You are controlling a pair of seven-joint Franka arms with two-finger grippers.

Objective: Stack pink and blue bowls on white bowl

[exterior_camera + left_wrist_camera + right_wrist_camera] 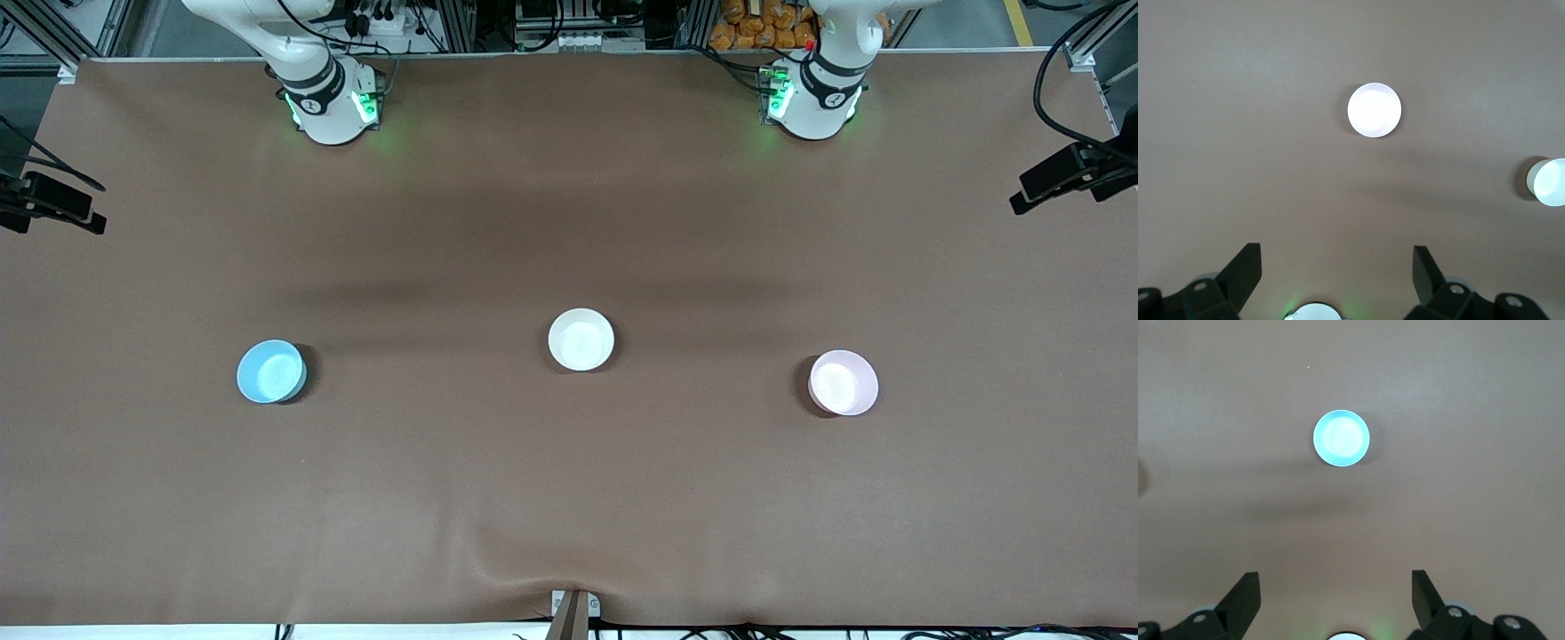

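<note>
Three bowls stand apart in a row on the brown table. The white bowl (581, 339) is in the middle. The blue bowl (271, 371) is toward the right arm's end and the pink bowl (843, 382) toward the left arm's end. My left gripper (1337, 257) is open and empty, high over the table, with the pink bowl (1374, 110) below it and the white bowl (1548, 181) at the view's edge. My right gripper (1335, 580) is open and empty, high over the table, with the blue bowl (1341, 437) below it. Both grippers show in the front view.
The two arm bases (333, 102) (813, 98) stand at the table's edge farthest from the front camera. A camera mount (572, 613) sits at the nearest edge. The black grippers (1071, 173) stick in at both ends. The brown cloth (569, 498) is wrinkled near the front edge.
</note>
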